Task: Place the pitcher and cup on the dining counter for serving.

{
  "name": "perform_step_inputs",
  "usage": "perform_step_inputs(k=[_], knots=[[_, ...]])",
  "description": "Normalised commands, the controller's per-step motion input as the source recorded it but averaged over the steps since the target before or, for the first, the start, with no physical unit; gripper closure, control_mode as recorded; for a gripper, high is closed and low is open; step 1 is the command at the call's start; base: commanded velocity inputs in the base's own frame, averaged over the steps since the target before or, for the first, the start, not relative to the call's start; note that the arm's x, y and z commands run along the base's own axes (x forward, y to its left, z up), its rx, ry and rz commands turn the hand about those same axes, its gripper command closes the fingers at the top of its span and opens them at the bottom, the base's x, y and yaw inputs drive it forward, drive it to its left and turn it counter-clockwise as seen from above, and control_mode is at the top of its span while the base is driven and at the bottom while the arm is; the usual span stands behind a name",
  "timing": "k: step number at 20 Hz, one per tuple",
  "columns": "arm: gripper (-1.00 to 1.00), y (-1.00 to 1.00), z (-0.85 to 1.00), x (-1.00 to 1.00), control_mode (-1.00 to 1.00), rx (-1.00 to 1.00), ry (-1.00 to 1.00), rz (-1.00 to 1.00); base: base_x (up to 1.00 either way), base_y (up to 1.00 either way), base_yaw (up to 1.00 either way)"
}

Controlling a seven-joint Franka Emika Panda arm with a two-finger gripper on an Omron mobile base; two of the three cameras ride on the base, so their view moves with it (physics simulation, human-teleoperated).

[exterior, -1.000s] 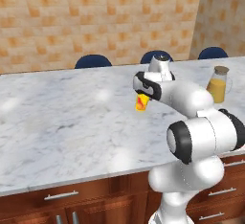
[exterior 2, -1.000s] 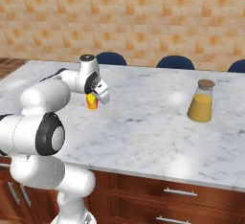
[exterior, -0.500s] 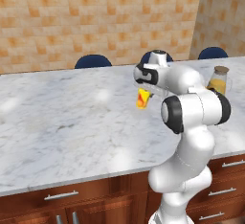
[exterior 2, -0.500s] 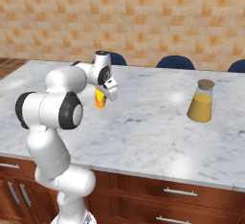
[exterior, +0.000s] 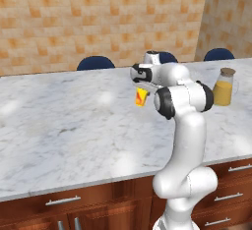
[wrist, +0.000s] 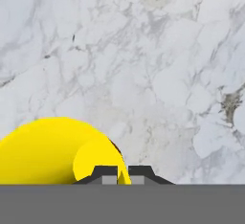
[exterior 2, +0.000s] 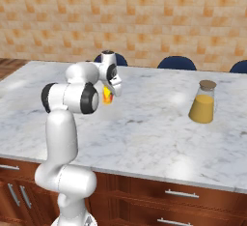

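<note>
The small yellow cup (exterior: pixel 141 96) with its red-orange mark hangs just above the dining counter (exterior: pixel 74 126), held by its rim in my gripper (exterior: pixel 142 90), which is shut on it. From the right base view the cup (exterior 2: pixel 107 96) shows under the hand, gripper (exterior 2: pixel 110 91) above it. In the hand view the cup (wrist: pixel 48 153) fills the lower left, its wall pinched between my fingertips, gripper (wrist: pixel 123 174). The glass pitcher (exterior: pixel 224 87) with orange liquid and a brown lid stands upright on the dining counter (exterior 2: pixel 144 123) far right of the cup, pitcher (exterior 2: pixel 203 102).
Blue chairs (exterior: pixel 96 63) line the far side of the counter, three chair backs (exterior 2: pixel 176 63) showing in each base view. A tiled wall (exterior: pixel 98 17) stands behind. Reddish-brown drawers (exterior 2: pixel 169 196) sit under the near edge. Bare marble (wrist: pixel 143 74) lies below the hand.
The arm has swung and folded, carrying the cup a little right and farther over the counter. The pitcher has not moved.
</note>
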Motion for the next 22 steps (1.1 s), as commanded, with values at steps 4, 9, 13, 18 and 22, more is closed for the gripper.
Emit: perform_step_inputs(k=[4,9,13,18,22], knots=[[1.00,0.00,-0.54,0.06,-1.00,-0.09,0.00,-0.01,0.00,0.00,0.00],[1.00,0.08,-0.38,0.00,-1.00,-0.08,0.00,-0.02,0.00,0.00,0.00],[1.00,0.04,-0.42,0.00,-1.00,-0.03,0.00,-0.01,0.00,0.00,0.00],[-1.00,0.00,-0.46,-0.08,-1.00,0.00,0.00,0.00,0.00,0.00,0.00],[-1.00,0.00,-0.10,0.00,-1.00,0.00,0.00,-0.01,0.00,0.00,0.00]])
